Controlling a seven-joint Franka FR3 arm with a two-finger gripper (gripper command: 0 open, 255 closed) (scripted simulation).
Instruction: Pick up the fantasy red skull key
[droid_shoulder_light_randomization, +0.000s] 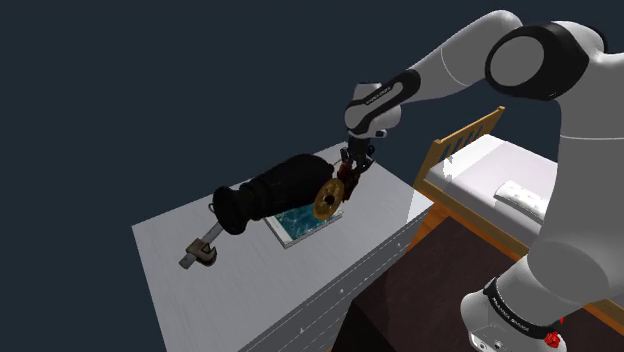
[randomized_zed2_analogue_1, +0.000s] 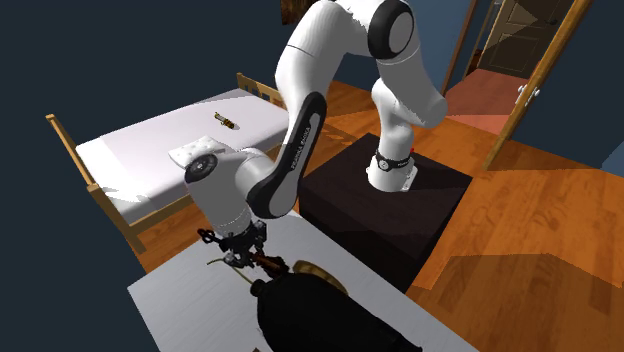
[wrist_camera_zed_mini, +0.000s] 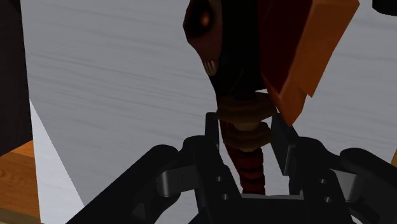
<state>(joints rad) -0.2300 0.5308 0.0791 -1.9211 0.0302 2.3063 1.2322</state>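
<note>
Grasp secured: the hand (droid_shoulder_light_randomization: 352, 172), at centre of the shoulder view, is narrowed onto the ribbed shaft of the red skull key (wrist_camera_zed_mini: 205, 28), one finger pressing each side. Key sits over the grey desk (droid_shoulder_light_randomization: 250, 285), apparently clear of it. Judged remaining: further upward clearance to confirm the lift.

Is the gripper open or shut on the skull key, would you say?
Shut: the gripper clasps the skull key by its shaft.
</note>
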